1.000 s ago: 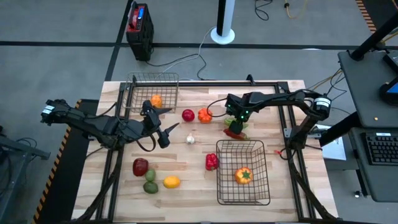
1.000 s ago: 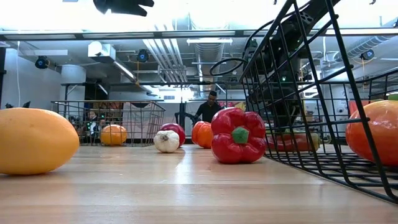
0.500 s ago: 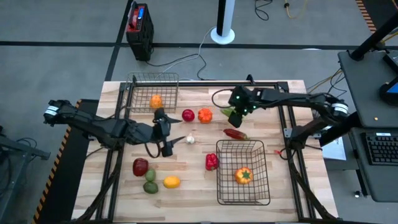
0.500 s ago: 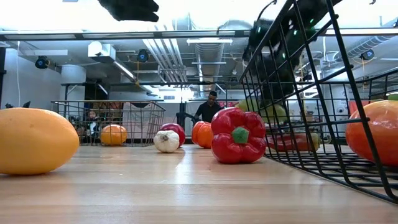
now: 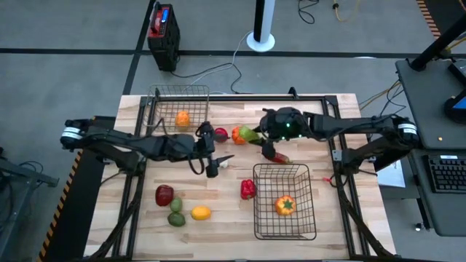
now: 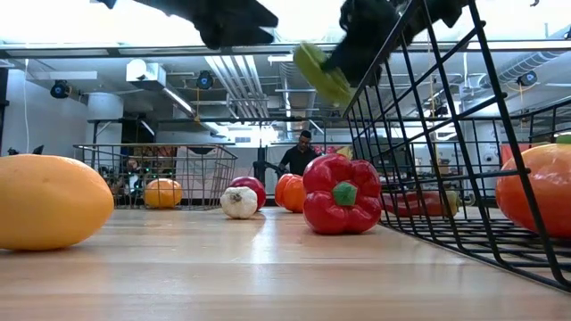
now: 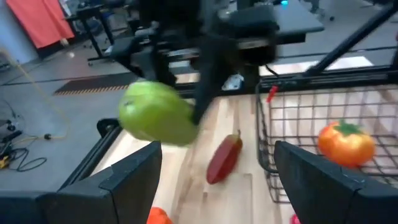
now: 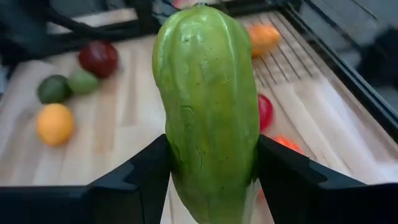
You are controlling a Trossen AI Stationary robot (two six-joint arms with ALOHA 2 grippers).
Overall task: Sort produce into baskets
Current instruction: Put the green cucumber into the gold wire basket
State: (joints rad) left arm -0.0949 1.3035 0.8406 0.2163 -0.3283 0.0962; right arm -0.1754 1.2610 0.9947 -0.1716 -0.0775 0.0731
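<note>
My right gripper (image 5: 258,137) is shut on a long green fruit (image 8: 208,93) and holds it over the table's far middle, above an orange pepper (image 5: 238,135) and a red apple (image 5: 220,133). A red chili (image 5: 275,156) lies on the table just below it. My left gripper (image 5: 215,161) hangs open over the table's middle, next to a white garlic (image 6: 239,202), with nothing between its fingers (image 7: 134,180). The small basket (image 5: 178,96) at the far left holds an orange fruit (image 5: 183,117). The large basket (image 5: 284,218) at the near right holds an orange tomato (image 5: 285,205). My right gripper pinches the green fruit between its two fingers, one on each long side (image 8: 177,155), toward the end nearest the wrist. The fingers come from the table's right, slanting a little down, and lie along the fruit. The fruit sticks out ahead of them, lifted clear of the table (image 6: 323,73).
A red bell pepper (image 5: 248,188) sits left of the large basket. At the near left lie a dark red fruit (image 5: 164,194), two green ones (image 5: 176,212) and a yellow lemon (image 5: 201,212). Black frame bars run along the table's sides. A person shows in the room beyond.
My right gripper has risen from beside the red chili with the green fruit, lifting it clear of the table, has tipped up toward level and has gone toward the table's left. My left gripper has swung toward the table's right and sunk a little, staying open.
</note>
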